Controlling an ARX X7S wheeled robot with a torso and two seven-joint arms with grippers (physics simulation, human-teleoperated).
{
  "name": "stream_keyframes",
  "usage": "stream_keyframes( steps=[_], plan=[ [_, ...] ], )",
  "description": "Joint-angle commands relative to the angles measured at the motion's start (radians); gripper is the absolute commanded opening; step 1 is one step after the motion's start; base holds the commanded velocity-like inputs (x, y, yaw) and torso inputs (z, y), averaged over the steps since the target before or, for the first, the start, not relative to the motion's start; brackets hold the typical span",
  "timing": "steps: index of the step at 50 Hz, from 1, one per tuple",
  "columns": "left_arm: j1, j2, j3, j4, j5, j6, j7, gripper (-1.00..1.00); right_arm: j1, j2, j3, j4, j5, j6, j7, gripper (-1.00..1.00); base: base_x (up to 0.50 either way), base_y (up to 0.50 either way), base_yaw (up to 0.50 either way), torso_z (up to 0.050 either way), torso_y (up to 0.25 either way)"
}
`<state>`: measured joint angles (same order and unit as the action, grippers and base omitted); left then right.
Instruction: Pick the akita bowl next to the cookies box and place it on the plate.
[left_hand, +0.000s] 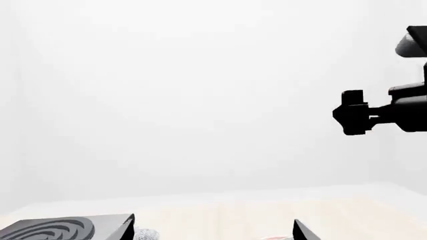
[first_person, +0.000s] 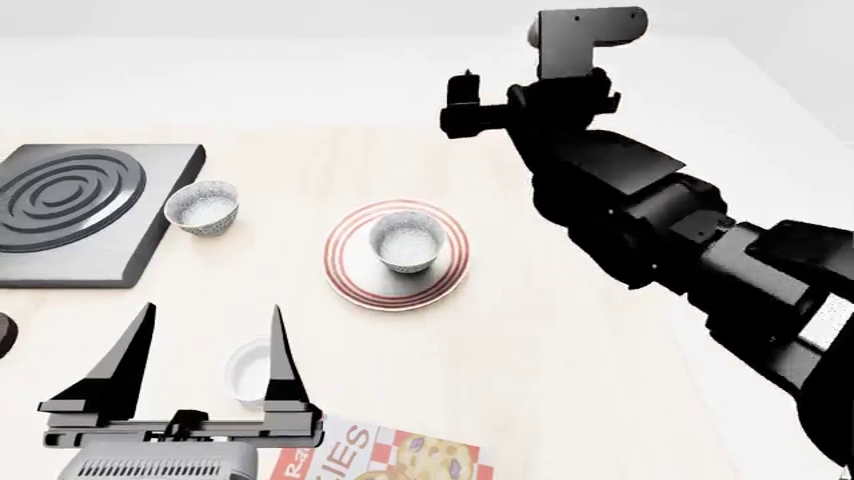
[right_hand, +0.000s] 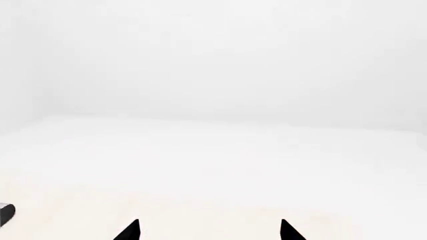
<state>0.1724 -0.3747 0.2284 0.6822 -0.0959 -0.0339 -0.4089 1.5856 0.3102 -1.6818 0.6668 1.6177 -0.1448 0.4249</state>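
One speckled akita bowl (first_person: 404, 243) stands upright in the middle of the red-ringed plate (first_person: 350, 282), touched by neither gripper. A look-alike speckled bowl (first_person: 203, 207) sits beside the stove burner. The cookies box (first_person: 387, 456) lies at the near edge, partly cut off. My left gripper (first_person: 210, 314) hovers open and empty at the near left, with a small white cup (first_person: 250, 370) showing between its fingers. My right gripper (right_hand: 208, 225) is open, raised high at the far right and pointing away from the table. Nothing lies between its fingers.
The black ringed stove burner (first_person: 74, 205) lies on its grey slab at the far left. The raised right arm (first_person: 641, 215) crosses the right side above the table. A dark object (first_person: 4, 333) pokes in at the left edge.
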Motion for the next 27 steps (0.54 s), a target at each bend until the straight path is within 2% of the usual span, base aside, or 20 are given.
stream_keyframes(
  steps=[1,8,12,18,27],
  plan=[
    [-0.001,-0.003,0.0,-0.001,-0.006,0.006,-0.002,1.0,0.061,0.451,-0.092,-0.727,-0.334,-0.177,0.478,1.0,0.0,0.0,0.0,-0.014,0.25],
    [0.003,-0.009,-0.009,0.017,-0.008,-0.001,-0.009,1.0,0.018,0.704,-0.117,-1.023,-0.546,-0.249,0.675,1.0,0.0,0.0,0.0,-0.014,0.25],
    [0.0,-0.008,-0.011,0.01,-0.01,0.005,-0.011,1.0,-0.066,0.796,-0.133,-1.079,-0.644,-0.342,0.737,1.0,0.0,0.0,0.0,-0.014,0.25],
    [0.007,-0.01,0.003,0.033,0.01,0.006,-0.014,1.0,-0.153,0.87,-0.156,-1.127,-0.802,-0.408,0.817,1.0,0.0,0.0,0.0,-0.014,0.25],
    [0.014,-0.015,-0.002,0.045,0.003,0.021,-0.017,1.0,-0.282,0.913,-0.18,-1.157,-1.002,-0.496,0.955,1.0,0.0,0.0,0.0,-0.014,0.25]
  ],
)
